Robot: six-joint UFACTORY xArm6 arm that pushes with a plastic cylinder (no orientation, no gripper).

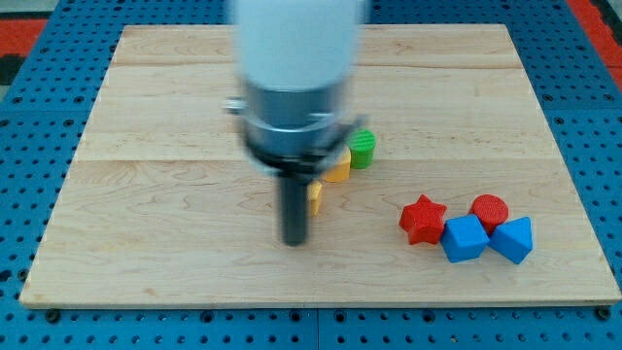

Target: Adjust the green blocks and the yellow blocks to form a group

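Note:
My tip (294,239) rests on the wooden board (146,194) just below the middle of the view. A yellow block (315,197) pokes out right beside the rod, up and to the right of the tip. A second yellow block (339,168) sits above it, partly hidden by the arm. A green round ribbed block (362,148) touches that yellow block on its upper right. The arm's body hides whatever lies behind it, so any other green block cannot be seen.
At the view's lower right sits a cluster: a red star-shaped block (423,219), a red cylinder (489,208), a blue cube (464,238) and a blue angular block (514,239). A blue pegboard (19,146) surrounds the board.

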